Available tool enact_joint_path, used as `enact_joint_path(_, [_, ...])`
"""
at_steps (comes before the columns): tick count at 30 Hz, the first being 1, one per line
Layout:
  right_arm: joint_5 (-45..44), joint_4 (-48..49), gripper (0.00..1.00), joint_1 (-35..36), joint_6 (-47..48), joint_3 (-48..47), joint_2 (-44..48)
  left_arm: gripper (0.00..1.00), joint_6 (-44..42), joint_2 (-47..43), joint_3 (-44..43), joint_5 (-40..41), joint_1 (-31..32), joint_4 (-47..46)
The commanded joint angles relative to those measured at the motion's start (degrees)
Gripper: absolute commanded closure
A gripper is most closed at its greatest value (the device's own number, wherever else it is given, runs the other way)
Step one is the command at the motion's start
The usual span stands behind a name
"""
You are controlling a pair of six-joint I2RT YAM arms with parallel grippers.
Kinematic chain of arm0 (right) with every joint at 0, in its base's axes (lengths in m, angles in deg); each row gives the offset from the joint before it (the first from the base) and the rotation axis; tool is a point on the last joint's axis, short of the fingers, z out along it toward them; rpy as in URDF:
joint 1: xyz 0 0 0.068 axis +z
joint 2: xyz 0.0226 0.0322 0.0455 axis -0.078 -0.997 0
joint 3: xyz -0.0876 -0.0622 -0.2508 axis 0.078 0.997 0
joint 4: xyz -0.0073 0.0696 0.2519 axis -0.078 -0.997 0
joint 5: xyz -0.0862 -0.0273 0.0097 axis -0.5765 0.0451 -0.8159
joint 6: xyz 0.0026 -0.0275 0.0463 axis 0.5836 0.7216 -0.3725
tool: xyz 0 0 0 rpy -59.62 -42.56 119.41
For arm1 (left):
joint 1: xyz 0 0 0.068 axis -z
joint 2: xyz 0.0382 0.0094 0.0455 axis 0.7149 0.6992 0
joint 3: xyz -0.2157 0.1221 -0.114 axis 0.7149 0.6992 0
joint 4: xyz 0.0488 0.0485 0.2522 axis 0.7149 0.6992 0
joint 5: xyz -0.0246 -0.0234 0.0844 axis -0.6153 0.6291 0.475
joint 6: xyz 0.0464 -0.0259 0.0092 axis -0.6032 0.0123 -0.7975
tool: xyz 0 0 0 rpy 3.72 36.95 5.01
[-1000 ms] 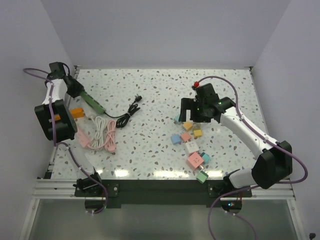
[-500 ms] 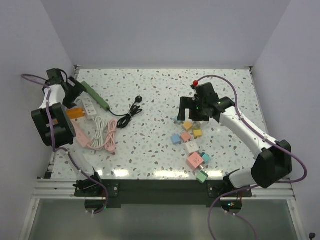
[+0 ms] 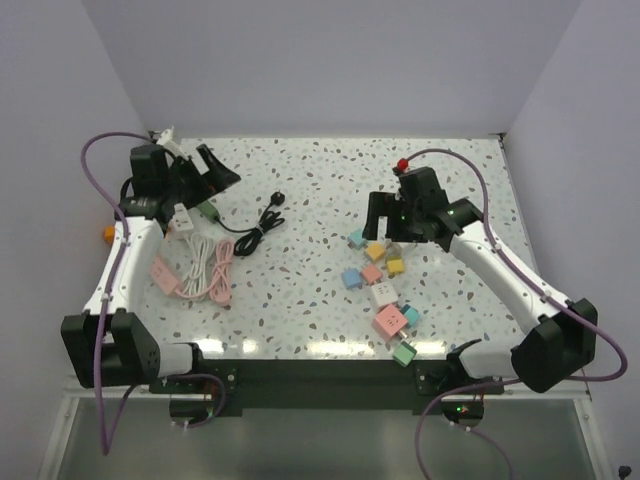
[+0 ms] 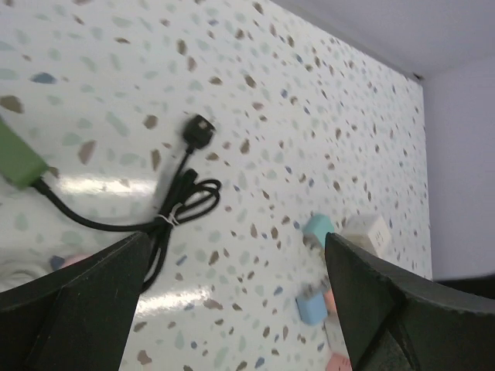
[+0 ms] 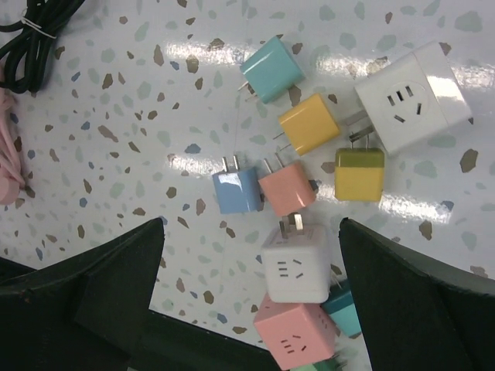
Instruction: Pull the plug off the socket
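One black plug (image 3: 276,199) points far-right, its cord (image 3: 254,229) trailing near-left.

Two-arm rig, catalogued as seen.

- Built as left arm (image 3: 115,270) and right arm (image 3: 500,265), each of white tubular links set between bulky black joint housings.
- Mounted on flat black base plates (image 3: 180,372), side by side.
- Cabled in purple: one cable looped high off the left arm (image 3: 90,160), another arched over the right arm (image 3: 470,178), with more slack hanging below both bases.
- Tipped with left gripper (image 4: 232,309) and right gripper (image 5: 251,309), each fitted with broad, matte-black, wedge-shaped fingers (image 4: 69,309).
- Marked with a small red knob (image 3: 402,164) atop the right wrist.
- Dotted with tiny green lights (image 3: 405,212) on the housing below the knob.
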Motion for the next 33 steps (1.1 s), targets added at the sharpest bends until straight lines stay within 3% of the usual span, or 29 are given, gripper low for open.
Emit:
enact_joint_path(1, [-4.6,-5.0,0.01,-0.2,0.2,-1.2,5.7,0.00,-1.7,-5.9,6.2,-7.6,3.1,-7.6])
enact_joint_path(5, [-7.3,-6.9,0.01,-0.2,0.3,-0.4,12.9,0.00,-1.6,-12.6,12.3,-11.6,5.1,-11.0])
enact_joint_path(11, [-4.9,-9.5,0.01,-0.2,1.5,-0.6,23.6,0.00,-4.6,-20.2,11.7,-15.5,5.7,-10.3])
enact_joint_path(18, [-7.6,-14.3,0.01,-0.1,1.5,-1.2,32.3,0.00,-1.4,-21.6,12.4,-22.5,7.1,-15.1])
enact_joint_path(26, [-12.3,-16.1,0.01,-0.2,0.4,-2.2,38.0,0.00,-1.9,-20.7,9.1,-27.0,7.6,-17.6])
enact_joint_path(33, [-19.0,-18.5,0.01,-0.2,-0.5,-6.9,34.9,0.00,-2.1,-20.2,8.4,-28.9,8.0,-18.3])
